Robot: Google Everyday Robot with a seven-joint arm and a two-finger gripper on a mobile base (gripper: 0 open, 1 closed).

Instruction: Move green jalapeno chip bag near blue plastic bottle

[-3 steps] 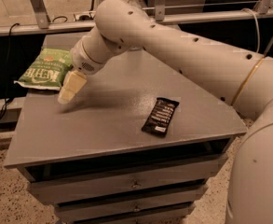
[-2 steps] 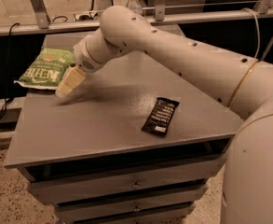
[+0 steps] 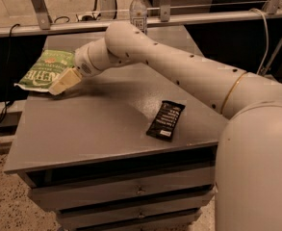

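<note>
The gripper (image 3: 59, 86) sits low over the far left part of the grey table (image 3: 92, 124), its cream tip pointing left and down and lying at the near right edge of the bag (image 3: 43, 69). Whether it is released, clenched or grasping the bag cannot be told, as its tip shows only as one pale block against the green. The bag lies flat just left of and behind the gripper, on the table's far left corner, with its white lettering facing up and its left end reaching past the table's edge. The bottle (image 3: 138, 13) stands upright well to the right of and behind the gripper, at the far side of the table. Its white cap and label are in view, and its base is hidden behind the arm (image 3: 179, 66). The arm runs from the gripper to the right and toward the near side. A black wrapper (image 3: 166, 120) lies flat well to the right of and nearer than the gripper, apart from bag and bottle. Below the tabletop are drawers (image 3: 140, 189).
</note>
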